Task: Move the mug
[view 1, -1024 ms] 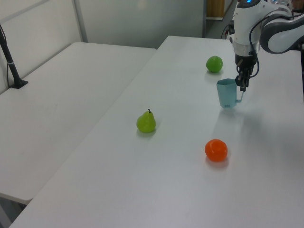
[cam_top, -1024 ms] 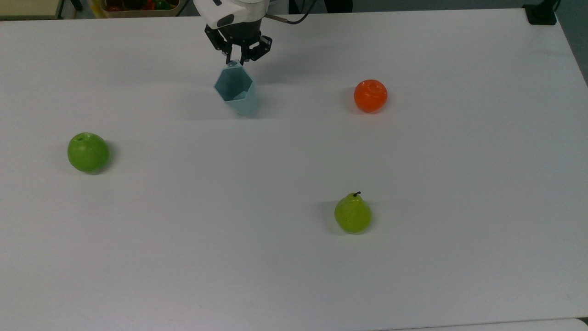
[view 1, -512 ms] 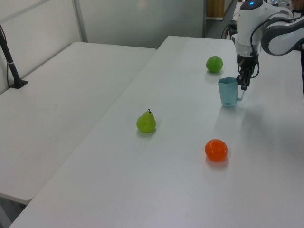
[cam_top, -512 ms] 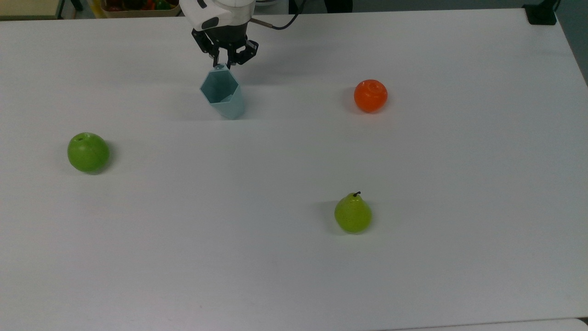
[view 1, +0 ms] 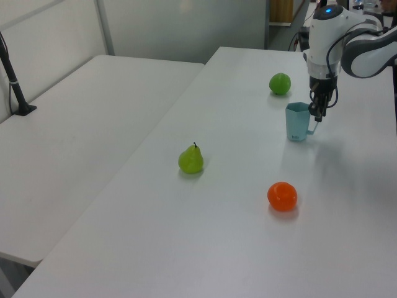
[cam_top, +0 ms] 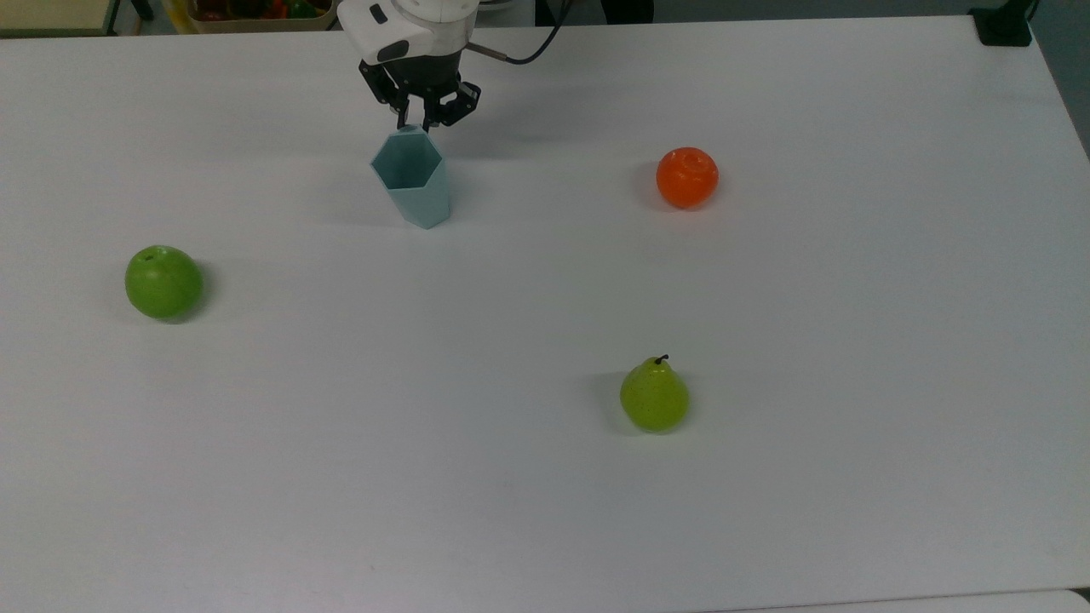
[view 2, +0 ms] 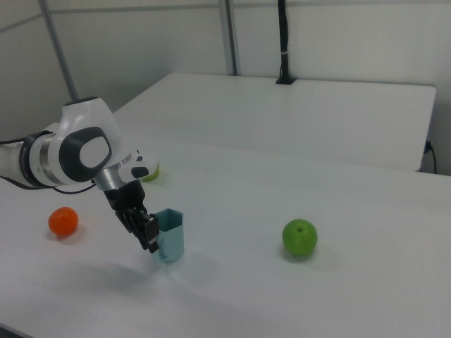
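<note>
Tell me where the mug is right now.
The mug stands on the white table near the top view's upper left of centre, directly below the gripper, between the green apple and the orange.

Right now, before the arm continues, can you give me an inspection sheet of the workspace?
Surface: white table, bare apart from the items below.
Job's things: teal mug, upright.
Clutter: green apple, orange, pear, all apart from the mug.
Tool: tool at the mug's handle side, shut on it.
Cables: black cable behind the arm.
Surroundings: second white table; black post.
</note>
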### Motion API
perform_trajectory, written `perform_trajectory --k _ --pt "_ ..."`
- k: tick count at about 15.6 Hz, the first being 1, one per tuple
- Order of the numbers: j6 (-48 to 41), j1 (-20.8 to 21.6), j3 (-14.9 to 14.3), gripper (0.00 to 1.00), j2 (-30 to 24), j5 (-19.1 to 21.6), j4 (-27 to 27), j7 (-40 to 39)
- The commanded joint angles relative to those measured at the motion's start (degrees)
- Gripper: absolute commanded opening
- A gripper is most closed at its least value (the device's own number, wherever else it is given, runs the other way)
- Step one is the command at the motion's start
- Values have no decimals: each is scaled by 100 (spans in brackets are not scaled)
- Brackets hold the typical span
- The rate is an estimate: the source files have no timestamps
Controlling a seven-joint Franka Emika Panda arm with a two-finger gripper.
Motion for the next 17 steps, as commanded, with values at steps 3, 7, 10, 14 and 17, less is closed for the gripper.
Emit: perform_trajectory --k 3,7,10,14,17 --pt "88 36 -15 45 -46 -130 -113 194" --pt "-183 63 -14 75 -55 -103 -60 211" --pt "-604 98 3 92 -90 -33 203 220" --pt "-1404 274 73 100 -187 291 765 168" --pt "-2124 291 240 100 -187 686 1511 27"
